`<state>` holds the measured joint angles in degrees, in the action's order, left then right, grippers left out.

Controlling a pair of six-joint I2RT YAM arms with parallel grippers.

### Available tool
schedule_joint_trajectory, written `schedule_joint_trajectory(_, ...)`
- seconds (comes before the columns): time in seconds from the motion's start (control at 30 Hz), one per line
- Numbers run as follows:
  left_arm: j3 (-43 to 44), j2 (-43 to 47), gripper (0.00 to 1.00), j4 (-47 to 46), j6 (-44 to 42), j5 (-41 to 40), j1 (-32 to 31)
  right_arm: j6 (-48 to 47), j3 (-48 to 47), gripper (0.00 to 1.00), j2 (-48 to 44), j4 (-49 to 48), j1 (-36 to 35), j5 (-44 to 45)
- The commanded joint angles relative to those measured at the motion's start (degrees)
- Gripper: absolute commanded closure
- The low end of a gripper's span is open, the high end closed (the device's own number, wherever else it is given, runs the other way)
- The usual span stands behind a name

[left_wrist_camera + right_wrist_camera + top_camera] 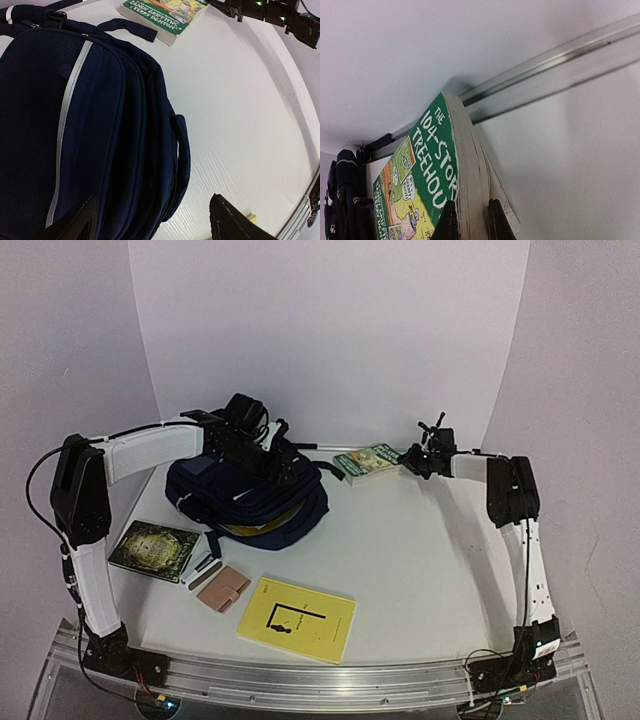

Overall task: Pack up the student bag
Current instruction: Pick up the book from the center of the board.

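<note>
Book [420, 175] "104-STOR… TREEHOU…" (Terry Denton) | right tool [472, 220] grasping it | left tool [152, 215] released

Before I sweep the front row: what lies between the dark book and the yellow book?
A pink wallet and slim grey items beside it, seen in the top view.

White lettering on the green paperback [427, 165] reads "THE 104-STOR" above "TREEHOU" in the right wrist view, with the rest of both lines out of sight. In the left wrist view, at 12 o'clock, the same cover carries "NDY GRIFFITHS" and "TERRY DENTON". One of its speech bubbles reads "GIANT FOOT"; the others are too small to read. At 6 o'clock on the worktop, the yellow book [297, 619] bears a black figure and illegible print. Nothing is legible on the dark ornate book [153, 548] at 8 o'clock.
</note>
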<state>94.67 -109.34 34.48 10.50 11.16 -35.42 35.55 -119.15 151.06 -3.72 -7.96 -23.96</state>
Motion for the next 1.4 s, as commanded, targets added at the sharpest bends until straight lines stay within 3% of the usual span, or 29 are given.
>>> schedule_joint_trajectory(0.0, 0.28, 4.25, 0.2, -0.61, 0.02, -0.56, 0.09, -0.44, 12.63, 1.0, -13.71, -0.2, 1.53, -3.76)
schedule_joint_trajectory(0.33, 6.3, 0.33, 0.1, -2.79, -5.65, -1.78, -5.34, 2.66, 43.49, 1.0, -39.53, -3.5, 2.64, -8.83)
schedule_joint_trajectory(0.53, 12.78, -7.82, 0.02, -5.98, -2.93, 10.96, -5.3, -5.9, 50.25, 1.0, -48.85, -3.72, 2.69, -18.81)
schedule_joint_trajectory(0.63, 15.66, -11.85, 0.0, -6.75, -1.21, 19.12, -5.27, -13.12, 52.47, 1.0, -53.61, -3.75, 2.67, -25.12)
schedule_joint_trajectory(0.8, 8.27, -10.89, 0.0, -19.27, 3.55, 27.6, -5.27, -21.38, 53.64, 1.0, -61.56, -3.67, 2.62, -32.77)
schedule_joint_trajectory(1.1, -2.6, -9.93, 0.0, -42.2, 10.65, 36.67, -6.39, -19.06, 49.75, 1.0, -68.8, -3.85, 2.34, -41.61)
schedule_joint_trajectory(1.37, -7.54, -7.47, 0.01, -53.95, 14.43, 42.8, -7.62, -14.35, 47.24, 1.0, -71.51, -4.13, -0.09, -44.97)
